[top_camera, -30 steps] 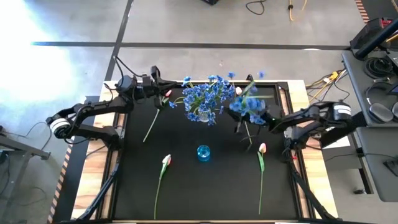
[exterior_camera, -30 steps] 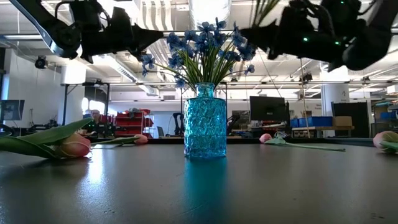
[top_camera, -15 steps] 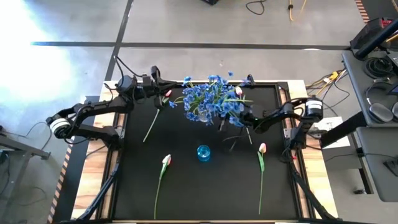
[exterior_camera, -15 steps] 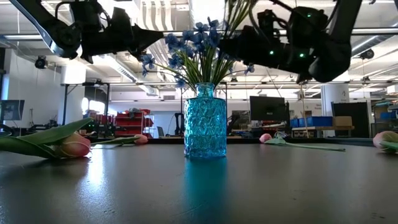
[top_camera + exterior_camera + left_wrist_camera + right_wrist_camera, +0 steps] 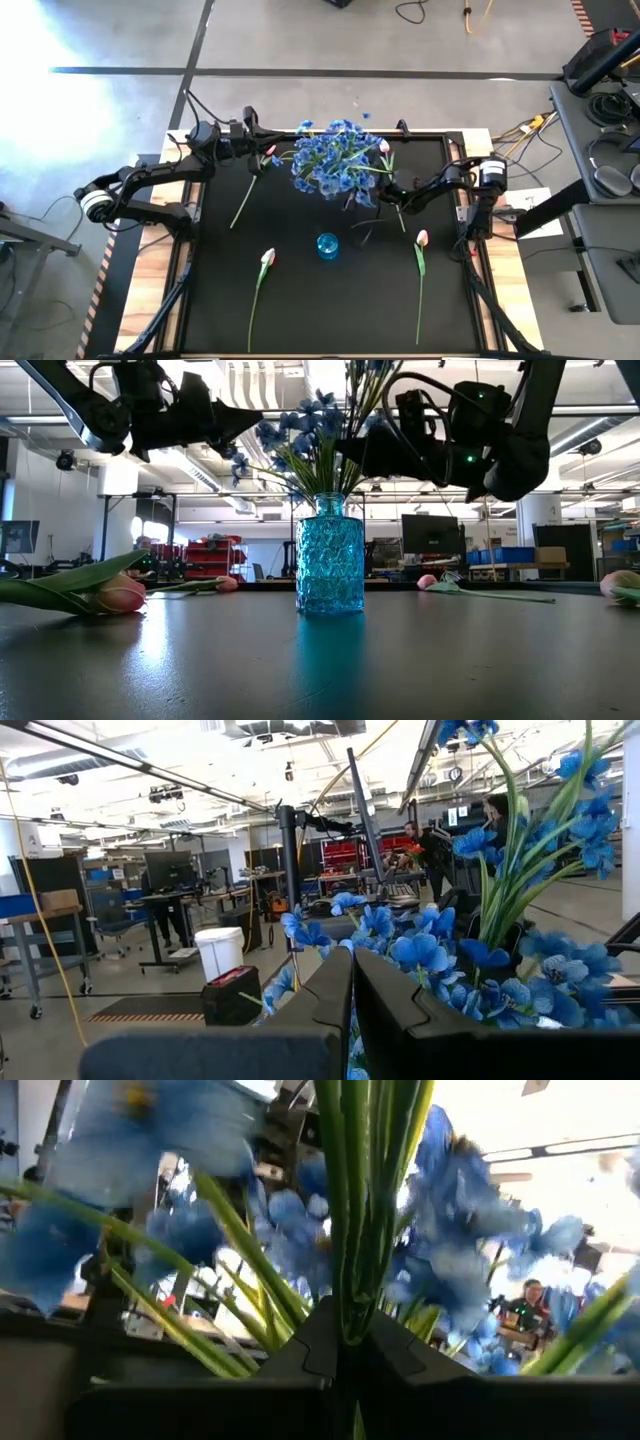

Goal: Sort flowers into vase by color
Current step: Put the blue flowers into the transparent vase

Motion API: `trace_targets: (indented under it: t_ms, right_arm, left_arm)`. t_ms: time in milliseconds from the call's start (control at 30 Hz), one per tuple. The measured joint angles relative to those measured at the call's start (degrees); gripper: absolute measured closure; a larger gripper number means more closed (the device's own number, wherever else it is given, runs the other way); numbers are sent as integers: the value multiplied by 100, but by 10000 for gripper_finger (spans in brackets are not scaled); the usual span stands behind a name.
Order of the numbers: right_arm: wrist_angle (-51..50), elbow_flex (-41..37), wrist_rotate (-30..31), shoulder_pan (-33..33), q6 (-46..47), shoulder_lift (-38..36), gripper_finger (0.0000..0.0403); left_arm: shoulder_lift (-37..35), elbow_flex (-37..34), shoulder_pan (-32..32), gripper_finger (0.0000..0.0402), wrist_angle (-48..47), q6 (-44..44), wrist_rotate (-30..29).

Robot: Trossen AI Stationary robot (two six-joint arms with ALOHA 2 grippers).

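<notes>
the blue glass vase [image 5: 329, 555] stands on the black worktop [image 5: 300, 290], toward its middle, and the low view shows a fan of blue sprays [image 5: 300, 440] behind it. from above the vase [image 5: 328, 245] looks like a small blue ring, and the mass of blue blossoms [image 5: 335, 160] stands apart from it, toward the far edge of the worktop, so only the low view makes it seem that the stems run down into the vase neck.

the right tool [image 5: 388, 193] hangs above the worktop just beside the blossoms, on the side of the right edge. its wrist view shows what the others hide: the two fingers [image 5: 395, 1350] are clamped on a bunch of green stems [image 5: 350, 1200], with blurred blue flowers all around. in the low view this tool [image 5: 370, 455] is a dark shape high beside the bouquet.

the left tool [image 5: 258, 150] waits near the far left corner, and its wrist view shows the fingers [image 5: 400, 1010] pressed together with nothing between them, looking toward the blue flowers.

pink-white tulips lie flat on the worktop: one [image 5: 262, 275] toward the near left, one [image 5: 420, 260] toward the near right, one [image 5: 250, 185] below the left tool, one [image 5: 384, 150] by the far edge. the low view shows a tulip bud [image 5: 120, 595] lying at its left.
</notes>
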Motion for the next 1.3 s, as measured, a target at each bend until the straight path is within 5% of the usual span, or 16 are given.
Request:
trace_targets:
  t_ms: [833, 1300]
  right_arm:
    - [-6, 143, 234, -30, 40, 223, 391]
    - [-6, 210, 256, -30, 183, 221, 391]
  left_arm:
    - [0, -6, -53, 401, -301, -133, 145]
    - [52, -1608, -277, 402, 713, -637, 290]
